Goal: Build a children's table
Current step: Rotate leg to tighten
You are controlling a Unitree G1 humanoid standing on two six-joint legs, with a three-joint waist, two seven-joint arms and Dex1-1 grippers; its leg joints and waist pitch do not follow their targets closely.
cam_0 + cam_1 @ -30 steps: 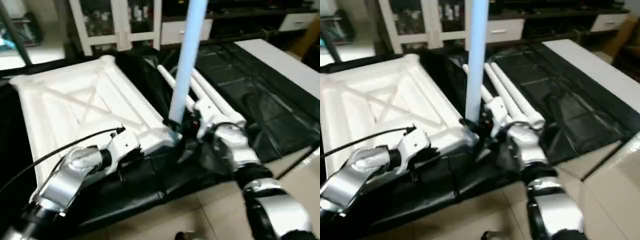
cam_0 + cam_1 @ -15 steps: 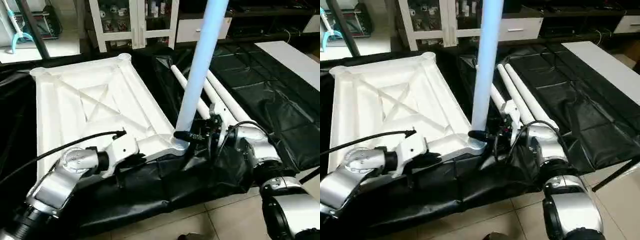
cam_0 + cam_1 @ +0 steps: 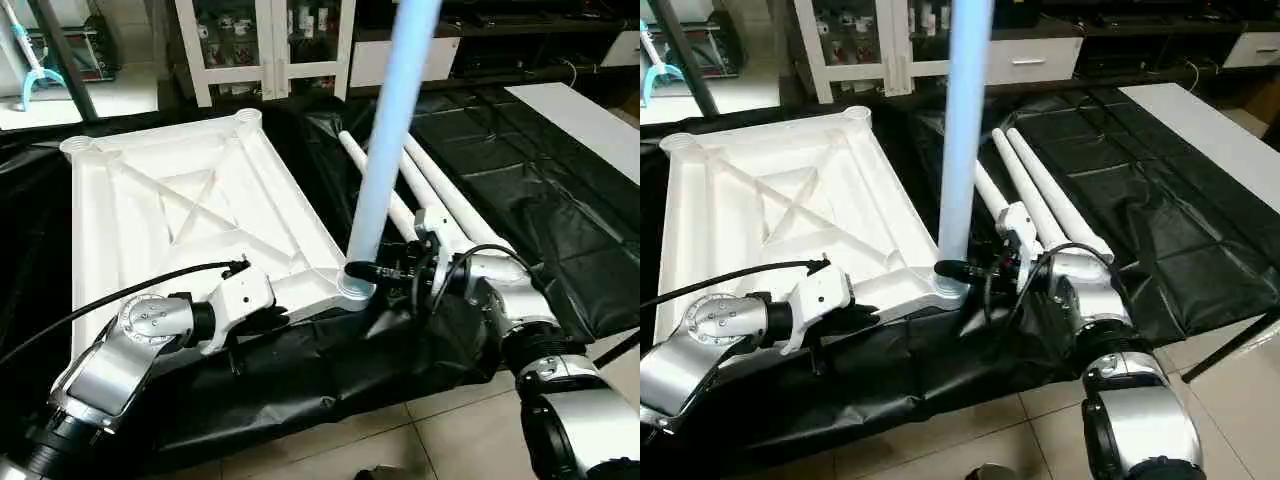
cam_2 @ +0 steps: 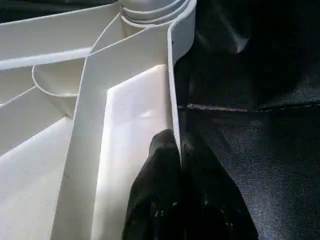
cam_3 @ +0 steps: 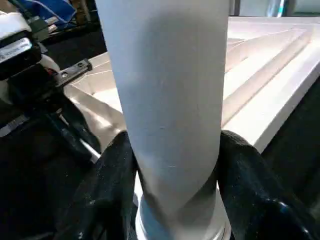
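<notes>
Two pincers at work on one corner. Right pincer (image 5: 172, 200) clamped round the base of the upright leg (image 3: 390, 150), one black finger (image 5: 107, 190) on each side, just above the round corner socket (image 3: 352, 288) where the leg stands. Left pincer (image 4: 180, 150) shut tight on the thin rim of the tabletop (image 3: 190, 200), close to that same socket. Tabletop upside down, X-ribs showing, flat on black sheeting (image 3: 520, 180) over the worktop. Three spare legs (image 3: 1040, 190) side by side on the sheeting, just beyond the right pincer.
</notes>
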